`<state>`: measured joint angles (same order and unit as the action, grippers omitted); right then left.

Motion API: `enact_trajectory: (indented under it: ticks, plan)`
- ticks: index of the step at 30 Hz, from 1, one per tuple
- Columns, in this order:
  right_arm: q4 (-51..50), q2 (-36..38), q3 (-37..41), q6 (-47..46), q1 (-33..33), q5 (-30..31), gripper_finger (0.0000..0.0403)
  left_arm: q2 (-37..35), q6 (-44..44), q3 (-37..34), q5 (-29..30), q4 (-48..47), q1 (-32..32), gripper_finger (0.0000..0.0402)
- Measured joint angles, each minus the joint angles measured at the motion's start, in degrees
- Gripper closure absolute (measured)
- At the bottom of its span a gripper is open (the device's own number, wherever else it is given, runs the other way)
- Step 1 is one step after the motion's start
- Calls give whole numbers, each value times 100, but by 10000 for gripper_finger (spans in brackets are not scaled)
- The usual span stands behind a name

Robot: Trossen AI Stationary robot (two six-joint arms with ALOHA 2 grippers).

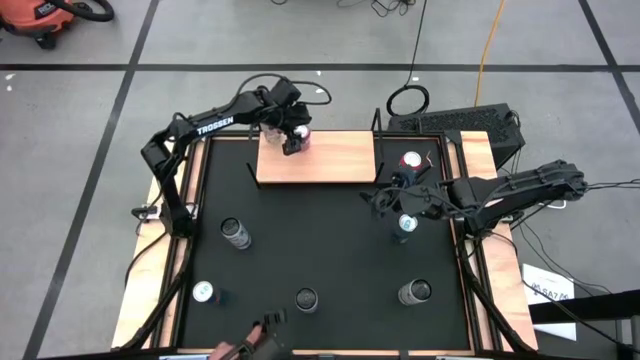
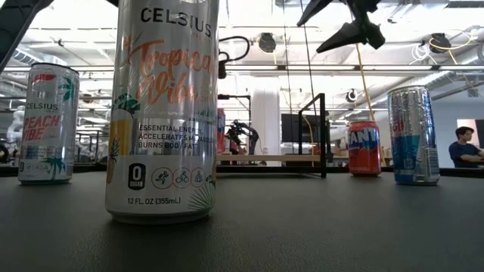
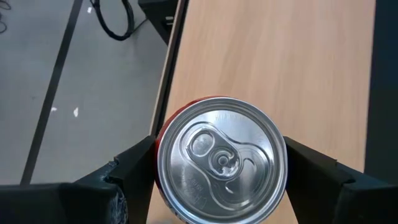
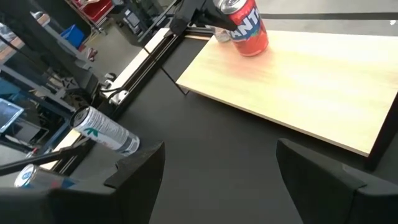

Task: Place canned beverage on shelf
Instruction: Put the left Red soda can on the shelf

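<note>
Red can between left gripper fingers, on wooden shelf

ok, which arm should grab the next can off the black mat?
Right. Its gripper is open and empty over the black mat, beside a blue-topped silver can. The left gripper is at the light wooden shelf, clamped on the red aluminium can.

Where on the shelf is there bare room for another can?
The shelf is bare from the red can, which the left gripper flanks at the board's left far corner, across to the right posts. The right gripper hovers off its right near corner.
</note>
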<state>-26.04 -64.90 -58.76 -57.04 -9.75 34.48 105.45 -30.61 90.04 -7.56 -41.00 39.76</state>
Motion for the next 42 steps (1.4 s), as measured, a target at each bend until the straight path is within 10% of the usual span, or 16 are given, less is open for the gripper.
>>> enact_trajectory:
  ticks: [42]
  plan:
    - [98,0,2,24,152,0,106,-227,1089,468,193,-150,222,40]
